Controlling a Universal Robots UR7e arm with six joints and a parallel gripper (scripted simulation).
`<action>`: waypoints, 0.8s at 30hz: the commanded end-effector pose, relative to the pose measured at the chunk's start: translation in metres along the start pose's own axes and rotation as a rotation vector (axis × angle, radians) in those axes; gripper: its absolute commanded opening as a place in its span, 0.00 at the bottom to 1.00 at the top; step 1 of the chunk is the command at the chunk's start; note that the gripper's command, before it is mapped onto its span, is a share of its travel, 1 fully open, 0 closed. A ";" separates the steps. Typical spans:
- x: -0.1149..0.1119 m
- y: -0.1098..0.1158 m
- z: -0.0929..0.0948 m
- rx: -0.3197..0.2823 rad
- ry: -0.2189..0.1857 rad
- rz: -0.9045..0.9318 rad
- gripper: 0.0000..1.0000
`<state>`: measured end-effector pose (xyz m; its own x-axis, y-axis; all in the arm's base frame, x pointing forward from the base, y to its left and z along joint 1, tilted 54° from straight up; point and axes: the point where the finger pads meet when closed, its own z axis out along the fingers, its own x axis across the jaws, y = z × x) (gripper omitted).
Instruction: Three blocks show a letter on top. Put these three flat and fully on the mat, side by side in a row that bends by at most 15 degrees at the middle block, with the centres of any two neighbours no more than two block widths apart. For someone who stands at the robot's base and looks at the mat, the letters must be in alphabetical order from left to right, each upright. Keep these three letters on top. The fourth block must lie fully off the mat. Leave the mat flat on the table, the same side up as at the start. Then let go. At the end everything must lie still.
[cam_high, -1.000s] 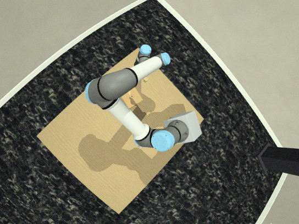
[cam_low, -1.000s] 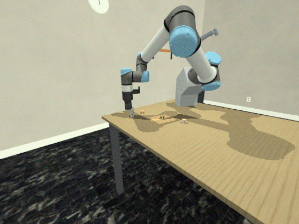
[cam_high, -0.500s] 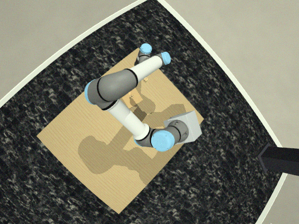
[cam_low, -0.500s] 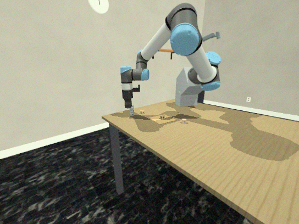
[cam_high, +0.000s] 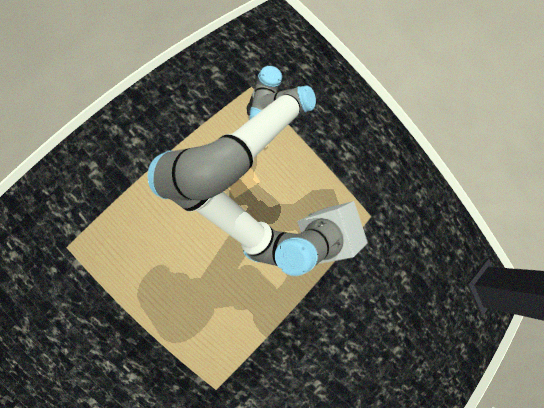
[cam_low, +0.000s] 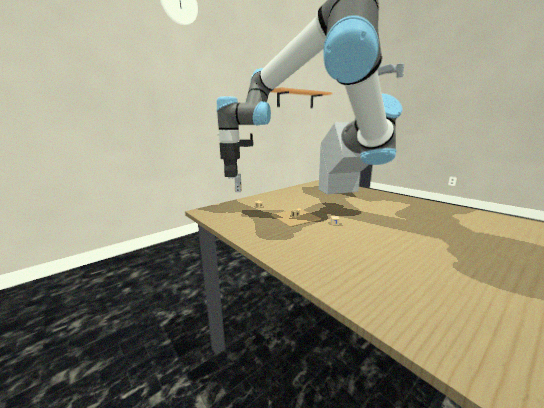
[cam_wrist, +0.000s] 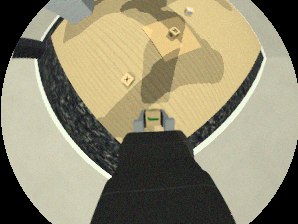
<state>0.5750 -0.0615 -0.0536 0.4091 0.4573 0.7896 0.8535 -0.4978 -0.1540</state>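
Observation:
My gripper (cam_low: 238, 184) (cam_wrist: 152, 114) is raised well above the table and shut on a tan block (cam_wrist: 153, 115) with a green mark on top, too small to read surely. A tan block (cam_wrist: 128, 79) (cam_low: 258, 204) with a dark X on top lies on the table, off the mat. The orange-tan mat (cam_wrist: 155, 37) (cam_low: 294, 223) lies flat. A block (cam_wrist: 174, 32) (cam_low: 295, 213) with a dark, unreadable mark stands on it. Another block (cam_wrist: 189, 11) (cam_low: 335, 220) lies beyond the mat, off it; a blue mark shows on its side. The arm hides most of the mat in the top view.
The wooden table (cam_high: 165, 240) (cam_low: 360, 280) carries the grey robot base (cam_high: 356, 227) (cam_low: 341, 175) at one edge. The arm's shadow crosses the mat and the table around it. A table edge lies close beneath the raised gripper in the wrist view.

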 end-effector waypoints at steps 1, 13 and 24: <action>-0.001 -0.002 -0.011 0.006 0.000 0.002 0.49; 0.000 -0.006 -0.010 0.009 0.002 0.013 0.49; 0.032 -0.050 -0.021 0.009 0.001 0.187 0.49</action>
<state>0.5577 -0.0546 -0.0354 0.4676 0.4201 0.7777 0.8270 -0.5185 -0.2172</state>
